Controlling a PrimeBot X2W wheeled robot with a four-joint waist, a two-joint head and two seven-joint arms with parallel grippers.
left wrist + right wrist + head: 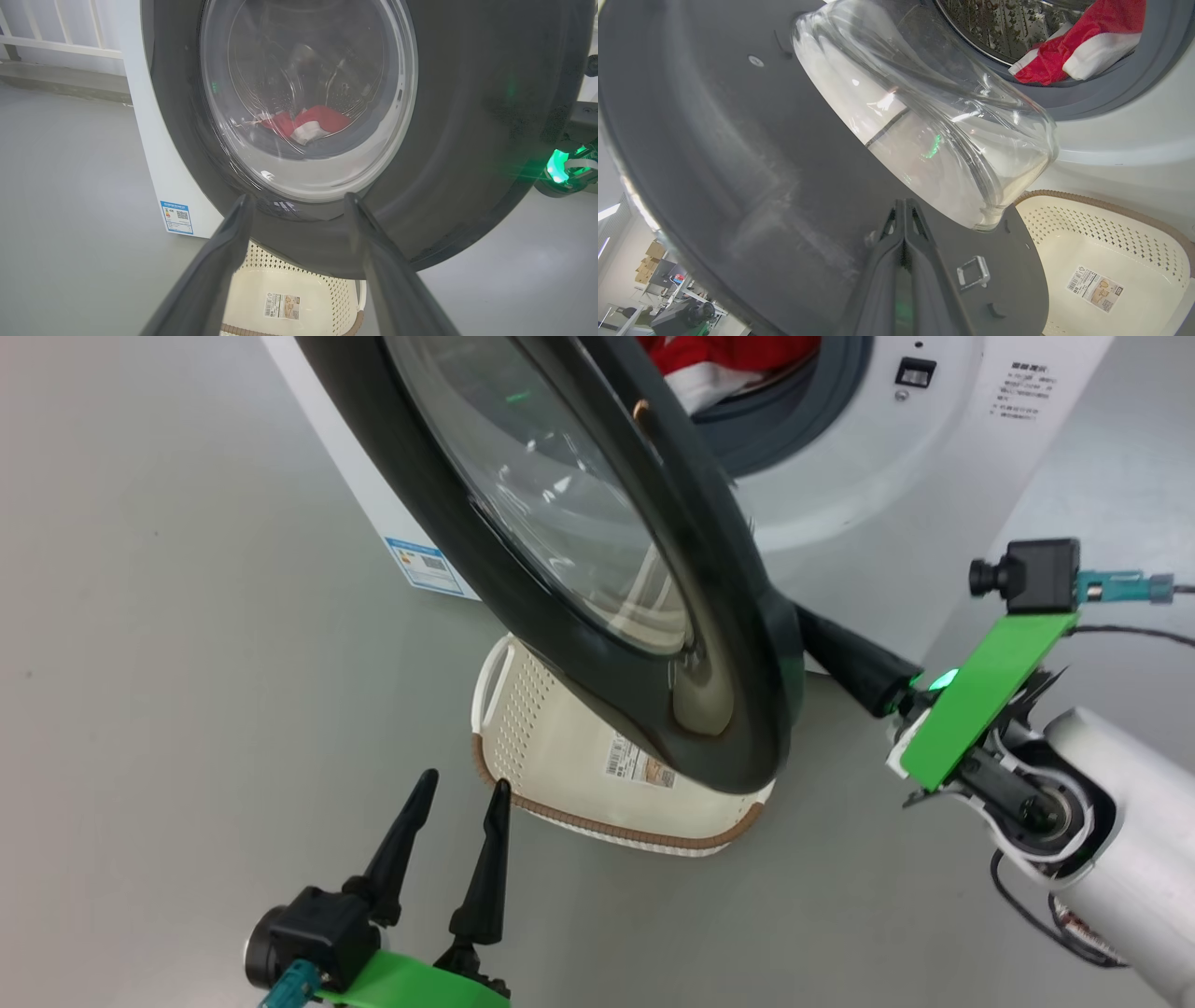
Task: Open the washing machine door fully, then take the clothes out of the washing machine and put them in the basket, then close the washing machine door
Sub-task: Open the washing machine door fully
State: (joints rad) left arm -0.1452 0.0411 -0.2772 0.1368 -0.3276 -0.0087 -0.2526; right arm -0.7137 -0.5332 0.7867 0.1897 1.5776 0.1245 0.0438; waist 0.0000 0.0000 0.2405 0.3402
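Note:
The washing machine door (597, 551) stands part open, its black rim and glass bowl hanging over the basket (560, 756). My right gripper (831, 644) reaches behind the door's edge. In the right wrist view it is shut (903, 205), empty, its tips against the door's inner face (738, 163) beside the glass bowl. My left gripper (464, 791) is open and empty, in front of the door's outer face (467, 116) and near the basket's rim. Red and white clothes (1078, 42) lie at the mouth of the washing machine (887, 476); these clothes (308, 123) also show through the glass.
The cream basket (1111, 242) sits on the grey floor against the machine's front, a paper label on its bottom. A blue label (176, 217) marks the machine's lower corner. A white railing (60, 46) runs behind on the left. Open floor (187, 709) lies left of the door.

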